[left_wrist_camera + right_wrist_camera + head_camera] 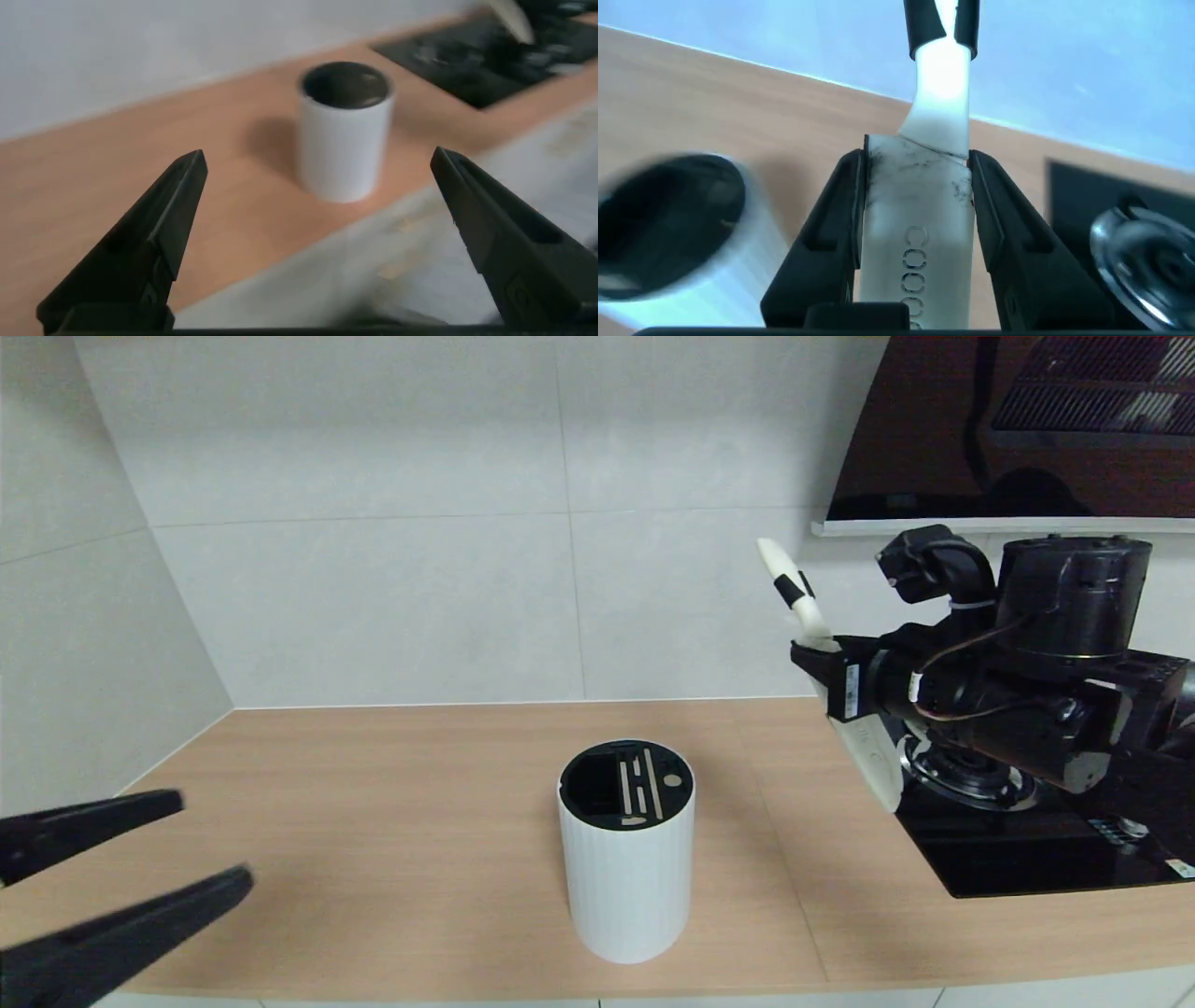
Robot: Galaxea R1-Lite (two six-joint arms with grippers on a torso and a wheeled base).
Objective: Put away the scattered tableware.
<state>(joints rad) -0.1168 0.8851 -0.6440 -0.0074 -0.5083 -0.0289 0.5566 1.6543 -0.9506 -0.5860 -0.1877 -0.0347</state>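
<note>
As the left gripper [213, 838] hangs over the near left edge of the counter [373, 775], its fingers spread wide and holding nothing, the work of this step falls to both arms. At mid-counter stands the holder [627, 868], a tall white cylinder with a dark slotted lid [630, 782] that has one large opening and several narrow slits. To the right, above the near corner of the cooktop [1027, 868], the right gripper [826, 663] is clamped across the middle of a white utensil [782, 569], which is tilted, its slim black-banded end pointing up and away and its broad end hanging down.

The step appears to be passing the utensil to the left gripper. To put it away afterwards, the left arm would need to bring the utensil to a point above the lid and turn it near upright. It should then line the lower end up with an opening that fits and come straight down. A push from the side would likely tip so tall a cylinder. The grip is best released only once the utensil sits inside.

Raised lettering runs along the utensil between the fingers, partly hidden. A white sticker [851, 691] on the right gripper is too small to read.
</note>
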